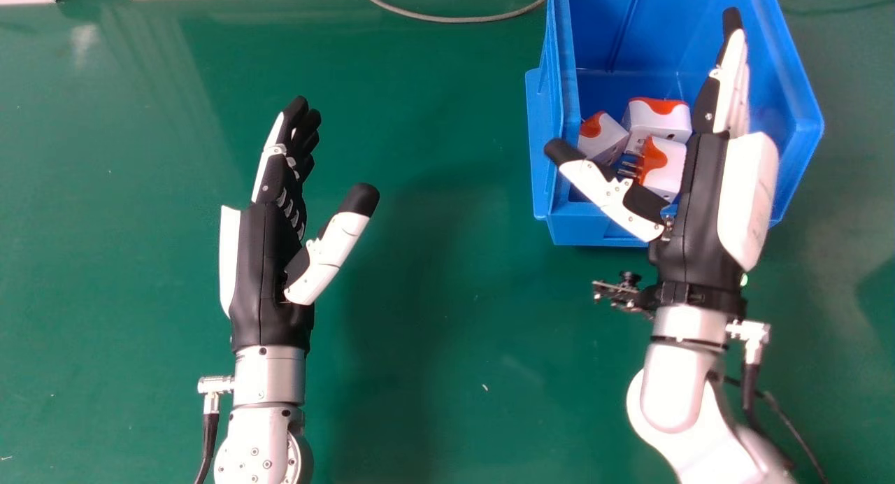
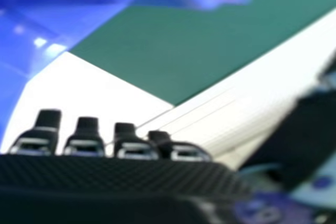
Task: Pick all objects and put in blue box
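All fingers straight: left hand [image 1: 257, 274] above table [image 1: 447, 330], right hand [image 1: 701, 218] over blue box [image 1: 587, 231].

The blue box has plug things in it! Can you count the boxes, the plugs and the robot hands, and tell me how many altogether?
Blue box: 1
White and orange plugs: 3 that I can see
Robot hands: 2, the left hand and the right hand
Total: 6

The storage bin [image 1: 594, 231] stands on the table [image 1: 447, 414]. Inside the bin lie three plug adapters [image 1: 659, 124], close together, probably on its floor. Left of its far part is a cable [image 1: 454, 19].
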Controlling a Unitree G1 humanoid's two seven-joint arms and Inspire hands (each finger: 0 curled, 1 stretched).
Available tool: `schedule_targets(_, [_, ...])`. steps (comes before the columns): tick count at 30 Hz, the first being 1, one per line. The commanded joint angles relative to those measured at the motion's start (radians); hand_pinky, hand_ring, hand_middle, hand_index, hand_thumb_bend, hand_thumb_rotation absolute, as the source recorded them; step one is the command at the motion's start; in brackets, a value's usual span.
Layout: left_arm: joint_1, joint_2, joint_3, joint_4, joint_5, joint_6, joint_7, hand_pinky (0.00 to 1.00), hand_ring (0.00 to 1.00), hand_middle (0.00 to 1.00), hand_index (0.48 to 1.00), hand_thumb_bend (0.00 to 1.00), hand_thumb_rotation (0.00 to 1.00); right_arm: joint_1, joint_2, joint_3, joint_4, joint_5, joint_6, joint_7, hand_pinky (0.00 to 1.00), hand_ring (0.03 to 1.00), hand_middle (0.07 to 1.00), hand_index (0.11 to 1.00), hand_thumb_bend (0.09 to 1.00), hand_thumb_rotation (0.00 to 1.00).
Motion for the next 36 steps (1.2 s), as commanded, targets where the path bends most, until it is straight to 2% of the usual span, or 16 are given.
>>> schedule_targets(1, [-0.009, 0.005, 0.0, -0.014, -0.007, -0.011, -0.01, 0.97, 0.93, 0.92, 0.911, 0.9, 0.59, 0.01, 0.033, -0.013, -0.034, 0.01, -0.044, -0.005, 0.91, 0.959, 0.988, 0.988, 0.627, 0.86])
schedule_targets(2, [-0.009, 0.006, 0.001, -0.014, -0.01, -0.014, -0.014, 0.96, 0.93, 0.92, 0.911, 0.9, 0.59, 0.013, 0.046, -0.018, -0.034, 0.006, -0.051, -0.012, 0.9, 0.952, 0.982, 0.983, 0.62, 0.88])
schedule_targets(5, [-0.01, 0.01, 0.002, -0.015, -0.005, -0.023, -0.009, 0.96, 0.93, 0.91, 0.911, 0.89, 0.59, 0.021, 0.083, -0.037, -0.023, 0.021, -0.09, -0.016, 0.88, 0.936, 0.965, 0.971, 0.61, 0.94])
schedule_targets(8, [-0.007, 0.013, 0.001, -0.019, -0.007, -0.019, -0.014, 0.95, 0.93, 0.91, 0.907, 0.89, 0.58, 0.024, 0.122, -0.058, 0.003, 0.072, -0.18, 0.009, 0.87, 0.922, 0.955, 0.969, 0.593, 0.95])
schedule_targets(12, [0.003, 0.015, -0.003, -0.026, -0.018, -0.017, -0.032, 0.95, 0.92, 0.91, 0.907, 0.89, 0.58, 0.039, 0.159, -0.058, 0.023, 0.093, -0.225, 0.052, 0.84, 0.912, 0.948, 0.969, 0.577, 0.94])
schedule_targets(14, [0.006, 0.015, -0.003, -0.028, -0.018, -0.019, -0.036, 0.96, 0.92, 0.91, 0.908, 0.89, 0.58, 0.051, 0.172, -0.054, 0.025, 0.094, -0.225, 0.079, 0.82, 0.904, 0.941, 0.966, 0.575, 0.93])
schedule_targets(18, [0.015, 0.016, -0.002, -0.032, -0.012, -0.023, -0.033, 0.96, 0.92, 0.91, 0.91, 0.89, 0.58, 0.074, 0.186, -0.05, 0.03, 0.085, -0.229, 0.103, 0.81, 0.903, 0.941, 0.966, 0.573, 0.93])
schedule_targets(25, [0.037, 0.017, -0.009, -0.047, 0.012, -0.015, -0.012, 0.95, 0.92, 0.91, 0.912, 0.89, 0.58, 0.107, 0.198, -0.054, -0.006, 0.121, -0.22, 0.158, 0.79, 0.897, 0.933, 0.951, 0.546, 0.92])
schedule_targets(27, [0.041, 0.016, -0.011, -0.05, 0.014, -0.015, -0.011, 0.96, 0.93, 0.91, 0.914, 0.88, 0.59, 0.115, 0.196, -0.055, -0.019, 0.127, -0.215, 0.179, 0.8, 0.899, 0.932, 0.946, 0.533, 0.91])
schedule_targets(29, [0.044, 0.017, -0.012, -0.05, 0.028, -0.016, 0.002, 0.96, 0.94, 0.92, 0.917, 0.88, 0.59, 0.125, 0.188, -0.052, -0.033, 0.124, -0.199, 0.205, 0.8, 0.9, 0.932, 0.944, 0.524, 0.92])
schedule_targets(33, [0.05, 0.013, -0.015, -0.055, 0.034, -0.01, 0.007, 0.96, 0.94, 0.92, 0.918, 0.88, 0.59, 0.144, 0.186, -0.049, -0.06, 0.115, -0.162, 0.24, 0.81, 0.905, 0.936, 0.947, 0.515, 0.92])
schedule_targets(36, [0.051, 0.013, -0.016, -0.056, 0.037, -0.014, 0.012, 0.97, 0.95, 0.92, 0.919, 0.89, 0.59, 0.151, 0.189, -0.049, -0.074, 0.115, -0.146, 0.257, 0.83, 0.911, 0.939, 0.947, 0.515, 0.93])
